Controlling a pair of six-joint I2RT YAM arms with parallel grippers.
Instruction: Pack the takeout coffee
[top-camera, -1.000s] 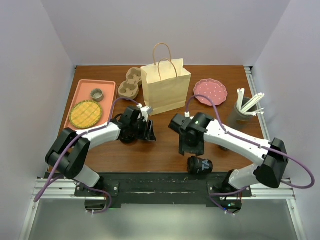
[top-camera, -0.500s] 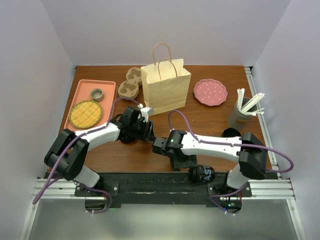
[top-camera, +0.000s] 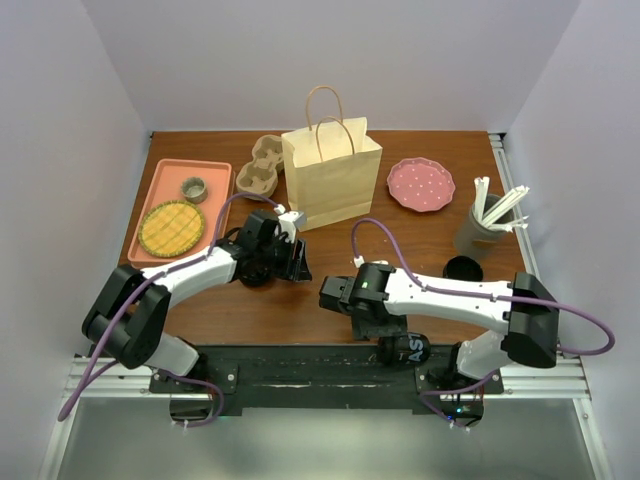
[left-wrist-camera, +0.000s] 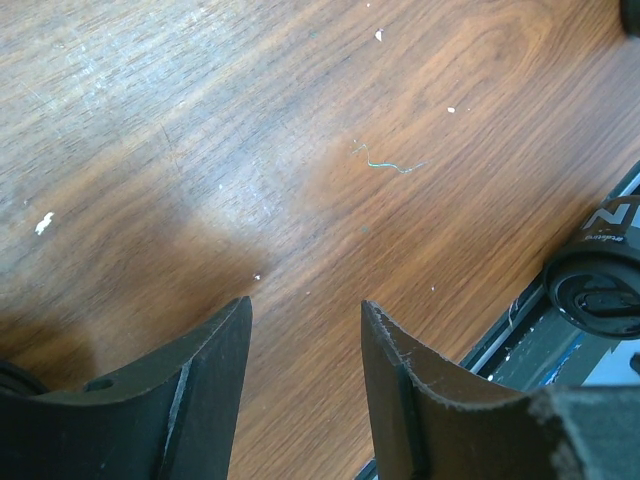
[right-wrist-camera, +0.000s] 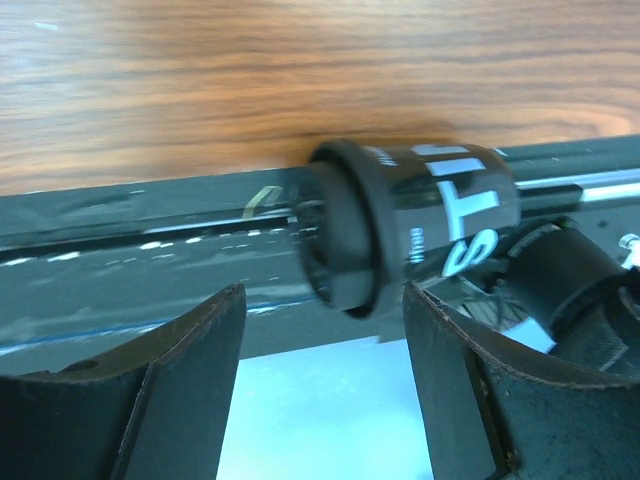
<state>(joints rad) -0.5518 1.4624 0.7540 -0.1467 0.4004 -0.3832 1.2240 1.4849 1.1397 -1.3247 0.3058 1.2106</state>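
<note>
Step in hand, as judged: pick-up of the takeout coffee cup (right-wrist-camera: 400, 230) by the right pincer (right-wrist-camera: 322, 300). The cup lies on its side at the near edge of the surface (top-camera: 325, 248), partly over the black mounting rail (top-camera: 300, 365), with its lid pointing left. The right pincer stands well open and holds nothing; the cup sits just ahead of its tips, a little toward one finger and not yet between them. The left pincer (left-wrist-camera: 305, 320) is partly open, also empty, over bare wood near the middle of the surface. Next move, as judged: centre the right pincer on the cup body, advance until both fingers flank it, then close. The round wall may roll toward the edge, so light, even contact is called for. The cup must then be set upright for the pulp cup carrier (top-camera: 258, 168) or the brown paper bag (top-camera: 330, 180), both at the far side. Legible writing: large white letters on the cup sleeve — "ST" in the right wrist view, "AS" from above. The smaller print is unreadable.
</note>
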